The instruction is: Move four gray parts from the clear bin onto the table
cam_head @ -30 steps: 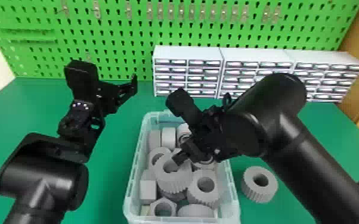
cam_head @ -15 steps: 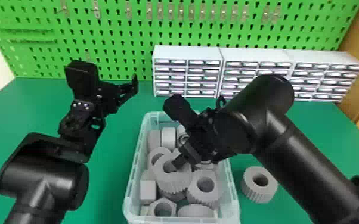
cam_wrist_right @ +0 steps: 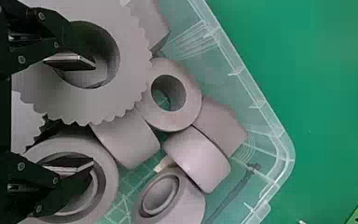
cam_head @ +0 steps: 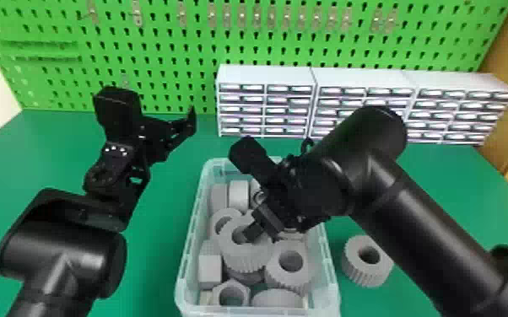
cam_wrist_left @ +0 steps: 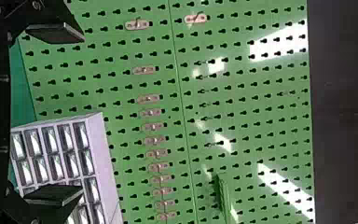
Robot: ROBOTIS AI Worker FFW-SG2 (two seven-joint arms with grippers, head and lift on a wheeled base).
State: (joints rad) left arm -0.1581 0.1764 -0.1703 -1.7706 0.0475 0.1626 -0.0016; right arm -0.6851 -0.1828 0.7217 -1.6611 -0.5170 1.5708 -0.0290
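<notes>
Your right end effector [cam_head: 261, 225] is over the clear bin [cam_head: 334, 295], its fingers wide apart. You have one finger inside the hole of a big toothed gray part [cam_head: 244, 256], which lies in this bin among other gray parts. One more toothed ring [cam_head: 366, 265] is on the tabletop [cam_head: 152, 261], just right of the bin. Your left end effector [cam_head: 185, 126] is wide too, beyond the bin's far left corner.

Left arm [cam_head: 71, 248], right arm [cam_head: 417, 227], both jaws spread
</notes>
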